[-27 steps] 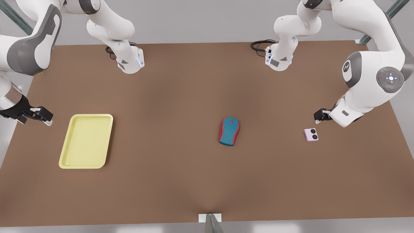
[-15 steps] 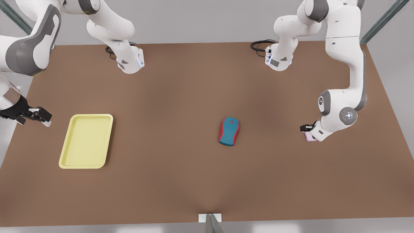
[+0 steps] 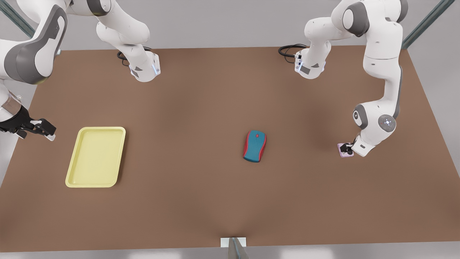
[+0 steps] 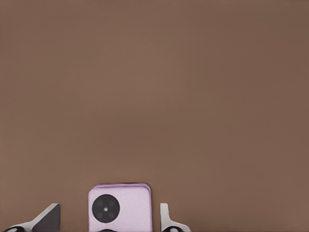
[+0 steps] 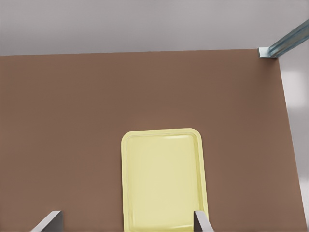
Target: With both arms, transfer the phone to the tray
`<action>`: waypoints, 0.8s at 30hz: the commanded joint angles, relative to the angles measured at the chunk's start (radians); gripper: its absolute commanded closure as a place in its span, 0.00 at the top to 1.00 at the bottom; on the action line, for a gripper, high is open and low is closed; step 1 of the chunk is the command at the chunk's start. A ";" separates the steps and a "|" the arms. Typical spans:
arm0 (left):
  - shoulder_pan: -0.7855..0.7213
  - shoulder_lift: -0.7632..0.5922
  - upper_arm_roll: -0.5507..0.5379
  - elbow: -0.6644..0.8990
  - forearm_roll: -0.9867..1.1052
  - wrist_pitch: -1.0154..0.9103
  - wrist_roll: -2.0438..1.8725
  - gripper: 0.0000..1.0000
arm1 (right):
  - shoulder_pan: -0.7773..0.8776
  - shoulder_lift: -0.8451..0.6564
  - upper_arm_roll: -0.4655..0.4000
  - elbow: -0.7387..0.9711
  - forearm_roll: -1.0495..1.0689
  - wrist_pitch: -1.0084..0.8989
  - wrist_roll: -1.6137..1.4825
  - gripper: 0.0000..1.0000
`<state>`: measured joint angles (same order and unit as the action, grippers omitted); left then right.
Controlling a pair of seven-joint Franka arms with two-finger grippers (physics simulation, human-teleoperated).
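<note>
Matte brown counter (image 3: 201, 108) carries three things in a loose row. Toward the front view's right lies the pale pink, nearly square folded phone (image 3: 345, 153) with rounded corners and black camera circles on its smooth face, flat on the surface. The left arm's black two-finger hand (image 3: 347, 148) sits down over it; in the left wrist view the phone (image 4: 120, 209) lies between the two pale finger tips (image 4: 48, 220), which stand spread with a gap of bare counter on each side, not touching it.

Near the middle of the counter rests the teal computer mouse (image 3: 254, 146) with red side trim, a rounded, glossy-looking oval, well apart from the phone.

Toward the front view's left lies the pale yellow rectangular shallow tray (image 3: 96, 157) with rounded corners and a raised rim, its floor plain and smooth. The right arm's black hand (image 3: 42, 130) waits beside the tray at the counter's edge on the front view's left, off the surface. In the right wrist view its two grey finger tips (image 5: 49, 221) stand wide apart, holding nothing, with the tray (image 5: 164, 179) ahead of them.
</note>
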<state>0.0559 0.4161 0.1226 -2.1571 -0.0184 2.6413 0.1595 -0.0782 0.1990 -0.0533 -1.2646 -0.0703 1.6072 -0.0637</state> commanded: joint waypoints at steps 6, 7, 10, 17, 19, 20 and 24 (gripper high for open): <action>0.001 0.029 0.000 0.000 -0.005 0.054 0.069 1.00 | 0.000 -0.001 0.000 0.001 0.001 0.000 -0.004 1.00; 0.001 0.035 0.000 0.002 -0.003 0.054 0.071 1.00 | -0.002 -0.001 0.000 0.001 0.001 0.000 -0.004 1.00; 0.001 0.056 0.000 0.002 -0.003 0.055 0.098 1.00 | 0.000 -0.001 0.000 0.001 0.001 0.000 -0.004 1.00; 0.001 0.090 0.000 0.000 -0.005 0.077 0.098 1.00 | 0.000 0.000 0.000 0.007 0.001 0.000 -0.004 1.00; 0.001 0.092 0.000 0.000 -0.005 0.077 0.098 0.88 | 0.000 0.000 0.000 0.007 0.001 0.000 -0.004 1.00; 0.001 0.092 0.000 0.000 -0.003 0.077 0.098 0.87 | -0.002 0.000 0.000 0.007 0.001 0.000 -0.004 1.00; 0.001 0.096 0.000 0.000 -0.005 0.077 0.098 0.86 | 0.000 0.000 0.001 0.005 0.001 0.000 -0.004 1.00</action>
<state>0.0568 0.5130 0.1226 -2.1571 -0.0240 2.7149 0.2326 -0.0804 0.2006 -0.0527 -1.2594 -0.0697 1.6080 -0.0662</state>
